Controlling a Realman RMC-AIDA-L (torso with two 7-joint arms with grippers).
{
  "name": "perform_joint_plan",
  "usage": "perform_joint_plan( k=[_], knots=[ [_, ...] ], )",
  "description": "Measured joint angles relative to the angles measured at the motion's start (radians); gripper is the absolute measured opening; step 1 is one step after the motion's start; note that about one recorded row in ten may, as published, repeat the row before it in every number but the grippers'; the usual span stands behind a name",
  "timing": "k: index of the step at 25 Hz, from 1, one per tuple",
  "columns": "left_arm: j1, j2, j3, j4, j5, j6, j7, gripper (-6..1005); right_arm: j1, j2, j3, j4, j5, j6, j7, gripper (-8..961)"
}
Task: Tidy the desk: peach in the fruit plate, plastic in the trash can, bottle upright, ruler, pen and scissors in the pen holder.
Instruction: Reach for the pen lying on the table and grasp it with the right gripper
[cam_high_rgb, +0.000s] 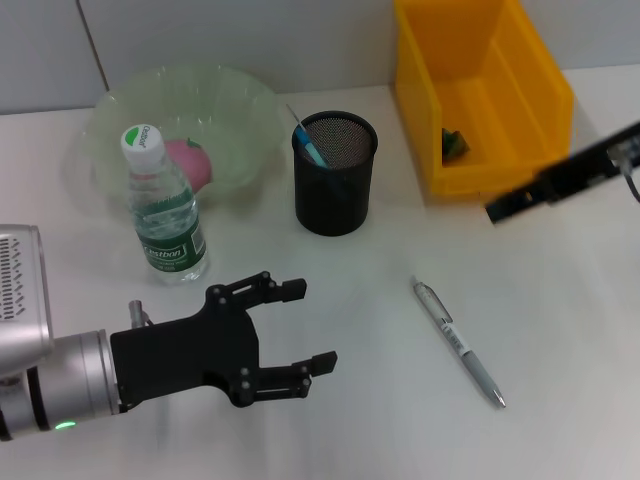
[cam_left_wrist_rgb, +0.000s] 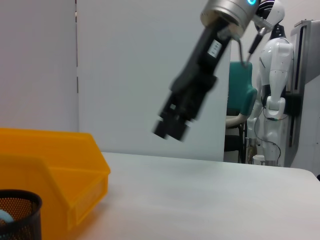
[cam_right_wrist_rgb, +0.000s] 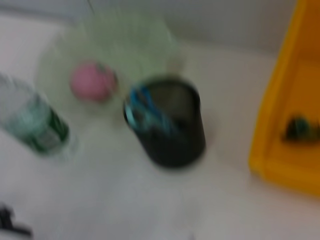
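Note:
A silver pen (cam_high_rgb: 460, 343) lies on the white desk, right of centre. The black mesh pen holder (cam_high_rgb: 335, 172) holds a blue-handled item (cam_high_rgb: 308, 145) and a thin clear strip; I cannot tell which is the scissors or the ruler. The pink peach (cam_high_rgb: 190, 162) rests in the green fruit plate (cam_high_rgb: 240, 100). In front of the plate the bottle (cam_high_rgb: 165, 205) stands upright. A green plastic scrap (cam_high_rgb: 455, 143) lies in the yellow bin (cam_high_rgb: 480, 60). My left gripper (cam_high_rgb: 305, 328) hovers open at the front left. My right gripper (cam_high_rgb: 505, 208) hangs over the desk beside the bin.
The yellow bin (cam_left_wrist_rgb: 50, 165) and the pen holder (cam_left_wrist_rgb: 17, 215) also show in the left wrist view, with the right arm (cam_left_wrist_rgb: 192, 85) above the desk. The right wrist view looks down on the holder (cam_right_wrist_rgb: 167, 122), the peach (cam_right_wrist_rgb: 92, 82) and the bottle (cam_right_wrist_rgb: 35, 125).

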Motion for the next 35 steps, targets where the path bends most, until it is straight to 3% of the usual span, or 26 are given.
perform_joint_plan(
  k=[6, 16, 35],
  knots=[
    [0.003, 0.0, 0.003, 0.001, 0.001, 0.004, 0.0, 849, 0.02, 0.005, -0.052, 0.054, -0.073, -0.036, 0.014, 763],
    [-0.002, 0.0, 0.0, 0.003, 0.003, 0.01, 0.002, 849, 0.039, 0.004, -0.157, 0.258, -0.079, 0.127, 0.018, 764],
    [0.004, 0.003, -0.006, 0.003, 0.003, 0.017, 0.014, 849, 0.257, 0.006, -0.298, 0.633, -0.129, 0.297, 0.08, 765]
  ],
)
